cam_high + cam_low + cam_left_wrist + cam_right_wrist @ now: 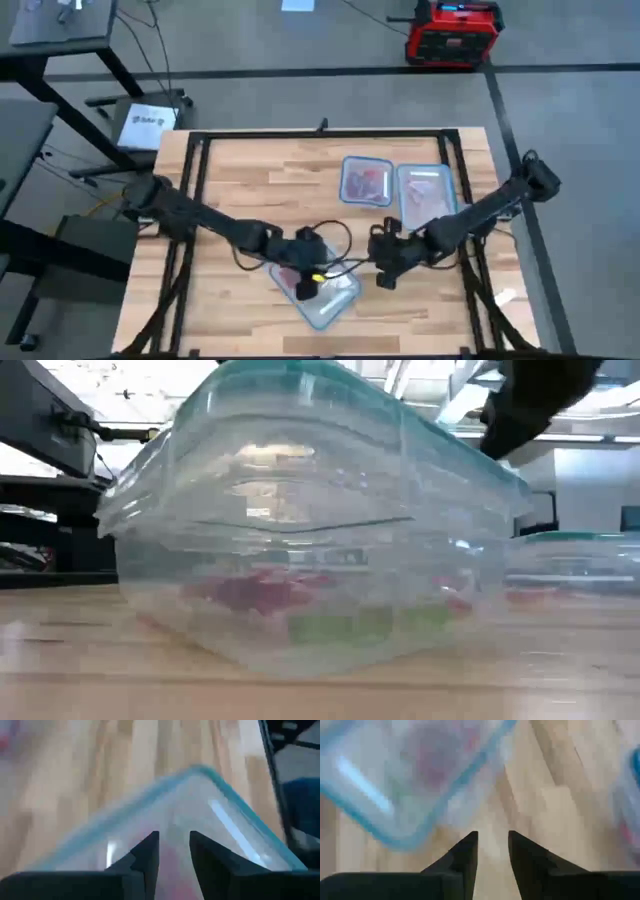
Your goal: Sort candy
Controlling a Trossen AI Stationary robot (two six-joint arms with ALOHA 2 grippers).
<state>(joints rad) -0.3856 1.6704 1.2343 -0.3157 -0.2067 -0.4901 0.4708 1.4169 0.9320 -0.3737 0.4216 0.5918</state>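
light: even, bright | glare: tub (300,530) walls | blur: both wrist views soft | backgrnd: washed out

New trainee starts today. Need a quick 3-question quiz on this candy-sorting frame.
1. How many clear tubs sit on the table?
2. True or false: the left gripper is over the near tub.
3. The right gripper has under it: A) bare wood, B) a far tub's candy, C) a lid?

Key: 1) three: the near tub, plus two far tubs. 2) true. 3) A.
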